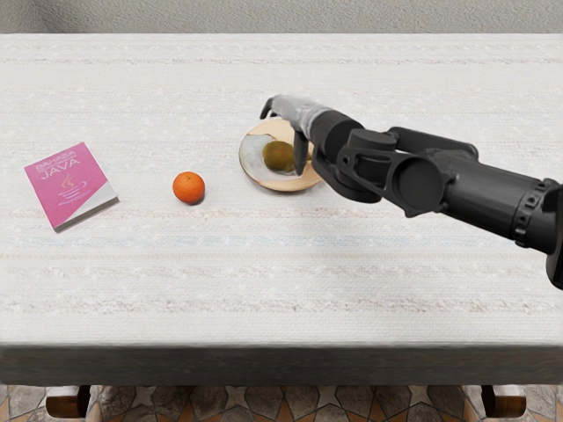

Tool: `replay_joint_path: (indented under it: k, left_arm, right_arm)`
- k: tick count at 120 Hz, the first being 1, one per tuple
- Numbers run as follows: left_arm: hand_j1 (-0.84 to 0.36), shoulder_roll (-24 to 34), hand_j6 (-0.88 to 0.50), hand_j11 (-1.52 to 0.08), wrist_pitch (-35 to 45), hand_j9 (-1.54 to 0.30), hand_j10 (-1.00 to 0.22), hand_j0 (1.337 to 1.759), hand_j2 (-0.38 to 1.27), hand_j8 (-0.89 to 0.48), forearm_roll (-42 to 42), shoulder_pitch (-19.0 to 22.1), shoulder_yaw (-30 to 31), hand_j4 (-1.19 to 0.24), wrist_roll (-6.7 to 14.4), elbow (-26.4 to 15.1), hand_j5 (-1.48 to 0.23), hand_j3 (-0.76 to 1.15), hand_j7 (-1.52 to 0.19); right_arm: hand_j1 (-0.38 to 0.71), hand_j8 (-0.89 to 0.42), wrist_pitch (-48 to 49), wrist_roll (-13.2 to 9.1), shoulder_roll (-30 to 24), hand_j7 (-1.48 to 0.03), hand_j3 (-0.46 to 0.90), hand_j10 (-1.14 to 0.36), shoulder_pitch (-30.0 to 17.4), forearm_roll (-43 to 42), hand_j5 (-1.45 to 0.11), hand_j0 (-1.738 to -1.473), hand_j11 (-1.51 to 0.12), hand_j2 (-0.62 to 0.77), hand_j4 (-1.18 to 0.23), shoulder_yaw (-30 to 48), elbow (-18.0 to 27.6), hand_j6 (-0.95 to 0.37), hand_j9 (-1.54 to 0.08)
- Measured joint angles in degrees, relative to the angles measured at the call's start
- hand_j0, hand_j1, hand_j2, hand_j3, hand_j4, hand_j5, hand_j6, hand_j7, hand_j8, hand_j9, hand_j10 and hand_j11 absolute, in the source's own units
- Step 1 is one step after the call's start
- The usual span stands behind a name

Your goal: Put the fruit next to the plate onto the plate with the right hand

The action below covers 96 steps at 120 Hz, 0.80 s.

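Note:
A tan plate (pixel 255 167) lies just right of the table's middle. On it rests a small olive-brown fruit (pixel 278 156). My right hand (pixel 283 139) hovers over the plate from the right, its dark arm crossing in from the right edge. The fingers (pixel 301 156) hang down along the fruit's right side and the thumb sticks out to the upper left, well away from the fruit. The hand looks open, with nothing wrapped in it. An orange (pixel 188 187) sits on the cloth to the left of the plate, a little apart from it. The left arm is out of view.
A pink Java book (pixel 70 185) lies near the table's left edge. The table (pixel 281 290) is covered with a pale woven cloth. Its front edge runs along the bottom of the view.

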Motion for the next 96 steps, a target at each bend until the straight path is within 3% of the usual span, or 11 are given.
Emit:
replay_joint_path:
  k: [6, 14, 25, 34, 67, 77, 96]
  left_arm:
    - [0.35, 0.00, 0.00, 0.00, 0.00, 0.00, 0.00, 1.658, 0.00, 0.00, -0.01, 0.03, 0.00, 0.00, 0.00, 0.00, 0.00, 0.00, 0.00]
    - [0.35, 0.00, 0.00, 0.00, 0.00, 0.00, 0.00, 1.658, 0.00, 0.00, 0.00, -0.04, 0.00, 0.00, 0.01, 0.00, 0.00, 0.00, 0.00]
    - [0.35, 0.00, 0.00, 0.00, 0.00, 0.00, 0.00, 1.658, 0.00, 0.00, -0.01, 0.04, 0.00, 0.00, 0.00, 0.00, 0.00, 0.00, 0.00]
    - [0.35, 0.00, 0.00, 0.00, 0.00, 0.00, 0.00, 1.658, 0.00, 0.00, -0.01, 0.03, 0.00, 0.00, 0.00, 0.00, 0.00, 0.00, 0.00]
    - [0.35, 0.00, 0.00, 0.00, 0.00, 0.00, 0.00, 1.658, 0.00, 0.00, 0.00, -0.01, 0.00, 0.00, 0.00, 0.00, 0.00, 0.00, 0.00]
    - [0.35, 0.00, 0.00, 0.00, -0.20, 0.00, 0.00, 1.658, 0.00, 0.00, 0.01, -0.03, -0.08, 0.00, 0.00, -0.27, 0.00, 0.00, 0.00]
    - [0.35, 0.00, 0.00, 0.00, -0.44, 0.00, 0.00, 1.658, 0.00, 0.00, 0.00, -0.21, -0.27, 0.00, 0.01, -0.54, 0.00, 0.00, 0.00]
  right_arm:
    - [-0.15, -0.16, 0.14, 0.05, 0.00, -0.36, 0.00, -0.20, 0.11, 2.50, -0.38, -1.654, -0.37, 0.07, -0.20, 0.53, 2.39, -0.14, -0.37]
    - [-0.19, -0.13, 1.74, 0.03, -1.63, -0.27, 0.00, -0.16, 0.80, 6.51, -0.29, -1.655, -0.28, 0.05, -0.15, 2.75, 8.91, -0.11, -0.28]
    - [-0.23, -0.09, 6.79, 0.45, -10.47, -0.19, 0.00, -0.11, 0.97, 10.10, -0.20, -1.656, -0.19, 0.03, -0.11, 8.11, 17.95, -0.08, -0.19]
    - [-0.26, -0.07, 12.38, 2.57, -17.22, -0.14, 0.00, -0.09, 0.83, 13.49, -0.15, -1.657, -0.15, 0.02, -0.09, 10.55, 21.88, -0.07, -0.15]
    - [-0.30, -0.05, 34.03, 15.10, -35.78, -0.07, 0.00, -0.05, -1.01, 22.26, -0.07, -1.658, -0.07, 0.00, -0.05, 12.89, 26.94, -0.04, -0.07]
    - [-0.30, -0.04, 37.27, 16.71, -38.08, -0.06, 0.00, -0.04, -1.26, 23.55, -0.06, -1.658, -0.06, 0.00, -0.04, 13.10, 27.34, -0.04, -0.06]
    - [-0.31, -0.04, 39.43, 17.75, -39.80, -0.05, 0.00, -0.04, -1.47, 24.41, -0.05, -1.658, -0.05, 0.00, -0.04, 13.24, 27.57, -0.04, -0.05]
